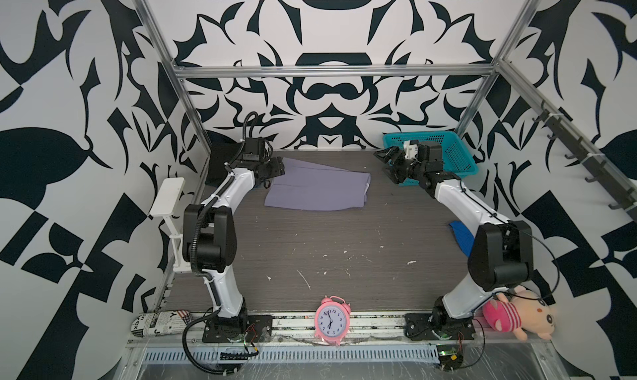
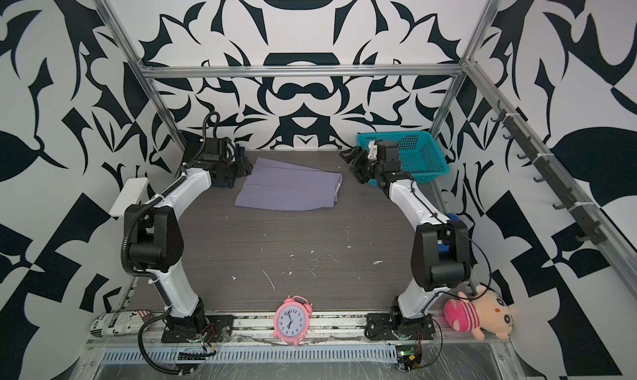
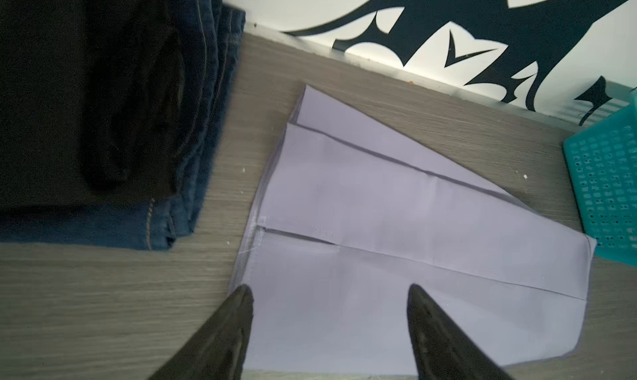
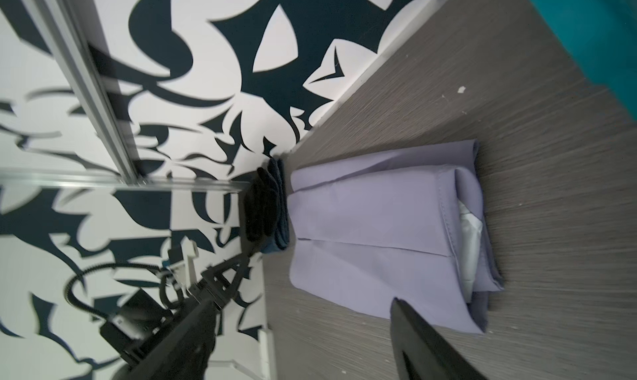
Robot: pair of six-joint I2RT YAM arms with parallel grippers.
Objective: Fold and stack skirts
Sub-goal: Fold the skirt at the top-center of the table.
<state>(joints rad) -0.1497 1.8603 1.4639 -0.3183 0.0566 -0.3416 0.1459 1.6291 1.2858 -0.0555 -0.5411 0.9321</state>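
Observation:
The lavender skirt (image 1: 317, 188) (image 2: 289, 188) lies folded and flat at the back middle of the table. In the left wrist view the lavender skirt (image 3: 396, 223) has a black skirt (image 3: 69, 102) beside it, folded on top of a folded denim skirt (image 3: 103, 230) in the back left corner. My left gripper (image 3: 330, 288) (image 1: 275, 169) hangs open over the lavender skirt's left edge, holding nothing. My right gripper (image 1: 384, 164) (image 4: 302, 300) is open and raised just off the lavender skirt's (image 4: 379, 230) right, folded end, also empty.
A teal basket (image 1: 444, 150) stands at the back right behind the right arm. A bright blue cloth (image 1: 462, 237) lies by the right edge. Along the front rail are a pink alarm clock (image 1: 331, 321), a plush toy (image 1: 513, 312) and a rolled newspaper (image 1: 160, 323).

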